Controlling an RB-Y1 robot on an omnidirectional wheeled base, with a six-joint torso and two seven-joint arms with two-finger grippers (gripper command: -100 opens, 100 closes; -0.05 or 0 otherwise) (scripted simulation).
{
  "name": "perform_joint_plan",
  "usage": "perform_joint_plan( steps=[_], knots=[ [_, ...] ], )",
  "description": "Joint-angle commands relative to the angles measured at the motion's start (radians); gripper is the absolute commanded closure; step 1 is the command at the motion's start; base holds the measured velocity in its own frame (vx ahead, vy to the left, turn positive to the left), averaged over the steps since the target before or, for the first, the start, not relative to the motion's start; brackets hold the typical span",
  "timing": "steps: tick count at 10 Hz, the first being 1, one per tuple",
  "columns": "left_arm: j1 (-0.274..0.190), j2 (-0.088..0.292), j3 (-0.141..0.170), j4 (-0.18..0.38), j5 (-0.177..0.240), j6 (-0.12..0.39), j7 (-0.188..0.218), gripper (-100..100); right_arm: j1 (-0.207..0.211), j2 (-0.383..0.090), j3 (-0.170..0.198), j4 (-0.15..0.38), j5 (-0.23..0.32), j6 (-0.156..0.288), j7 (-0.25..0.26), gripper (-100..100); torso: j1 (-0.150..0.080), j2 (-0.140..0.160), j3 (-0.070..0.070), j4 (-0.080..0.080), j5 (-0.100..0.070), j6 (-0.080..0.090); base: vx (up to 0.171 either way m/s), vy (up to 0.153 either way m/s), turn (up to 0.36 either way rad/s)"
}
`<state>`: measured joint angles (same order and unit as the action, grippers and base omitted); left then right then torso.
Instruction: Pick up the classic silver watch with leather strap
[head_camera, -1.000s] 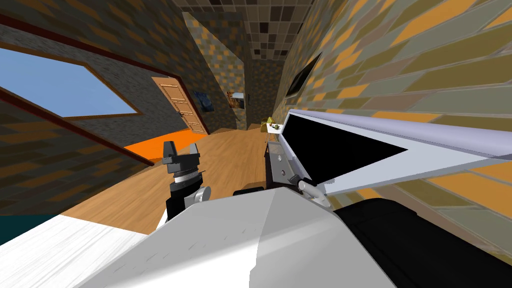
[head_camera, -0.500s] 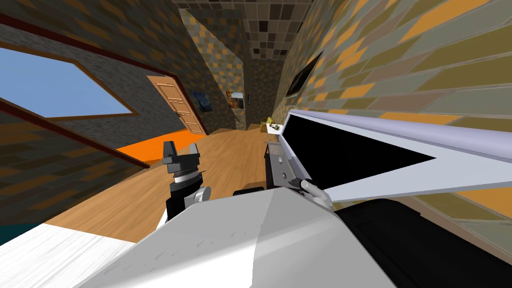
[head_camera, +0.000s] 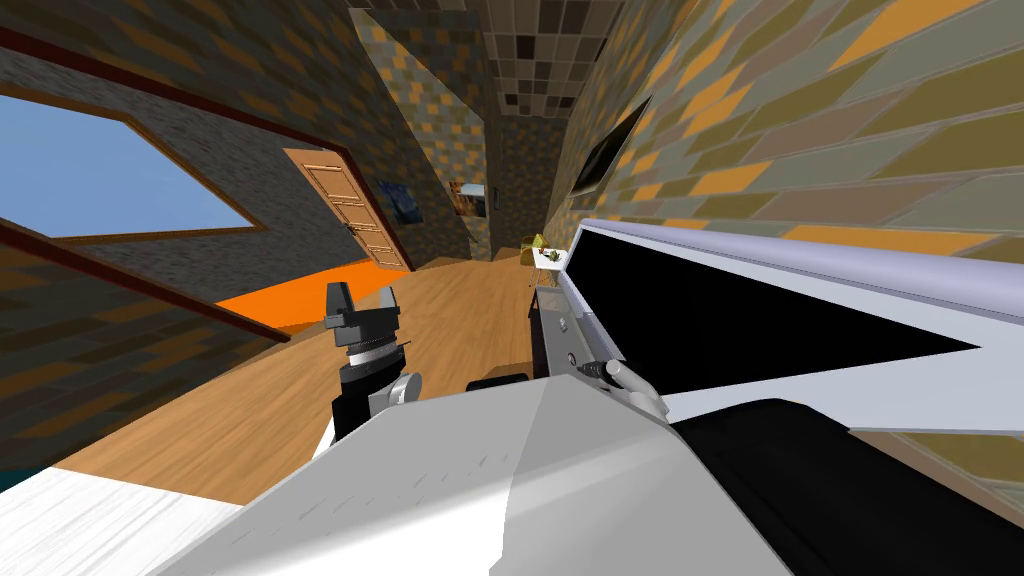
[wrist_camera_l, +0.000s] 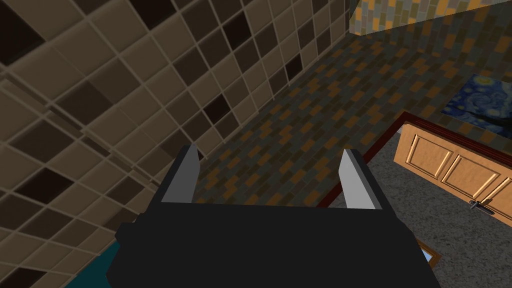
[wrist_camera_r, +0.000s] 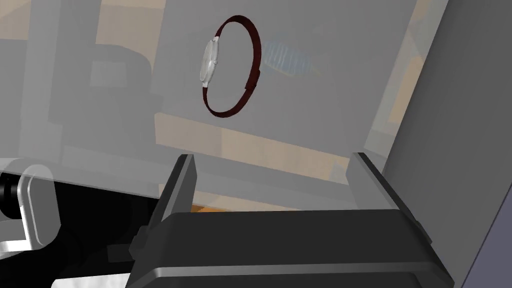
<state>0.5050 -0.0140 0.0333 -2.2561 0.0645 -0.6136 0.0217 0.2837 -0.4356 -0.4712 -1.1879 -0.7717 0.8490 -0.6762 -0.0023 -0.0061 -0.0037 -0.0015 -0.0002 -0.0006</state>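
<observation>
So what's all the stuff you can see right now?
watch: one, silver face, dark red strap, ahead of the right gripper
pane: one, see-through grey, behind the watch
cabinet: one, white, on my right, black area inside
door: one, light wood, left wall
window: one, blue, left wall
painting: one, blue, beside the door
left gripper: one, grey fingers, open, holding nothing
right gripper: one, grey fingers, open, pointing toward the watch

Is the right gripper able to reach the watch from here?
Probably yes: the right gripper is open, the watch lies ahead of it on a see-through grey surface, nothing between them; a grey panel stands close alongside.
</observation>
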Motion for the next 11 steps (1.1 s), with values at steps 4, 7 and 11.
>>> perform_joint_plan(
  steps=[4,7,11],
  knots=[
    [0.0,0.0,0.0,0.0,0.0,0.0,0.0,0,-0.048,-0.029,-0.038,0.118,-0.08,0.113,-0.084,-100,0.001,-0.001,-0.001,0.0,0.0,0.0,0.106,-0.005,-0.017],
    [0.0,0.0,0.0,0.0,0.0,0.0,0.0,0,-0.076,-0.043,-0.057,0.188,-0.128,0.179,-0.131,-100,0.0,-0.001,-0.001,0.0,0.0,0.0,0.1,-0.007,-0.009],
    [0.0,0.0,0.0,0.0,0.0,0.0,0.0,0,-0.088,-0.04,-0.058,0.211,-0.144,0.201,-0.145,0,0.001,0.003,0.001,0.0,0.0,0.0,0.048,-0.001,0.006]
  ],
)
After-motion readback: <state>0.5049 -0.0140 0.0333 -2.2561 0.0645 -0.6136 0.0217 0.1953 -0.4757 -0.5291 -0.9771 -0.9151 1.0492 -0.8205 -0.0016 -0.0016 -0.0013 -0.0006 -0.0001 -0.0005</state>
